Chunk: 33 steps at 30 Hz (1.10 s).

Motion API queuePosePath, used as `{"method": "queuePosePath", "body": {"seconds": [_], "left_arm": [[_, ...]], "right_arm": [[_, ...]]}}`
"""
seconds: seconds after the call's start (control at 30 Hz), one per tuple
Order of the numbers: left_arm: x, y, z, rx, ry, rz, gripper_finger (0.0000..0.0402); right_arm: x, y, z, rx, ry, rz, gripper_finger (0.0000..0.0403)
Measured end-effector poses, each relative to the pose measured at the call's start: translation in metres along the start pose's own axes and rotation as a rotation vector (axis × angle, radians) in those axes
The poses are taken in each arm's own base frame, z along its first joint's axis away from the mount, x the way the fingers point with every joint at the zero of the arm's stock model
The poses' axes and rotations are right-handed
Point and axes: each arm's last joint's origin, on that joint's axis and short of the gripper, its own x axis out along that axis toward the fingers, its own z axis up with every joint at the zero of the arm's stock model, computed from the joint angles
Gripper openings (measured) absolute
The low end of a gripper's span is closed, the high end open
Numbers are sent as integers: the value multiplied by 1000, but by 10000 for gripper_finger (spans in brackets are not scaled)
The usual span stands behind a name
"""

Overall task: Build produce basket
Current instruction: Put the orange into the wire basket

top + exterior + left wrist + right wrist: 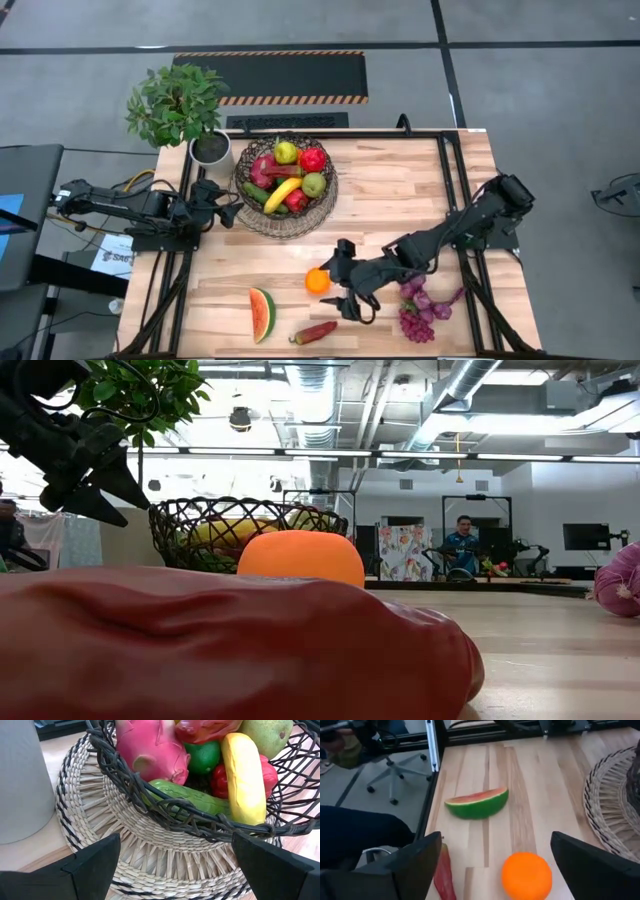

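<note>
The dark wire basket (285, 190) stands on a round woven mat (262, 222) and holds a banana (245, 775), a dragon fruit (150, 750), a cucumber (195, 800), a pear and red fruits. My left gripper (236, 212) is open and empty beside the basket's left rim. An orange (317, 281), a watermelon slice (262, 314), a red pepper (315, 332) and purple grapes (420, 310) lie on the table near its front. My right gripper (338, 279) is open just right of the orange (526, 875), its fingers pointing toward the orange without touching it.
A potted plant (178, 105) in a white pot (211, 150) stands at the far left, close to the basket. The table's black frame rails (450, 180) run along both sides. Bare wood (400, 190) lies between the basket and the right arm. A person (460, 545) is in the room behind.
</note>
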Motion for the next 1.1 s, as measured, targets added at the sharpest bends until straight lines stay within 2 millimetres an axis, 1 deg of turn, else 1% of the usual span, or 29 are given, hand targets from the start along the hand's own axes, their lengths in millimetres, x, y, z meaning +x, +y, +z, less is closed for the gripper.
{"method": "queuePosePath", "body": {"seconds": [0.17, 0.23, 0.3, 0.37, 0.47, 0.57, 0.67, 0.77, 0.9, 1.0, 1.1], "left_arm": [[0, 0, 0, -1, 0, 0, 368], [0, 0, 0, -5, 0, 0, 368], [0, 0, 0, -6, -1, 0, 368], [0, 0, 0, -6, -3, 2, 368], [0, 0, 0, -4, -4, 2, 368], [0, 0, 0, 0, -4, 3, 368], [0, 0, 0, 0, -5, 3, 368], [0, 0, 0, -1, -5, 3, 368], [0, 0, 0, 0, 5, -5, 368], [0, 0, 0, 0, 10, -9, 368], [0, 0, 0, 0, 8, -7, 368]], "right_arm": [[-4, 5, -9, -38, 63, -11, 388], [-15, 6, -11, -65, 94, -37, 386], [-26, 5, -7, -64, 79, -66, 385], [-40, 4, -8, -88, 98, -115, 387], [-62, 3, -8, -100, 64, -178, 388], [-80, 1, -20, -64, 7, -228, 387], [-84, -4, -45, -20, -32, -249, 385], [-77, -12, -69, 59, -97, -271, 385], [-46, -21, -101, 119, -149, -258, 389], [-22, -22, -113, 104, -192, -248, 389], [3, -21, -119, 63, -224, -225, 388]]}}
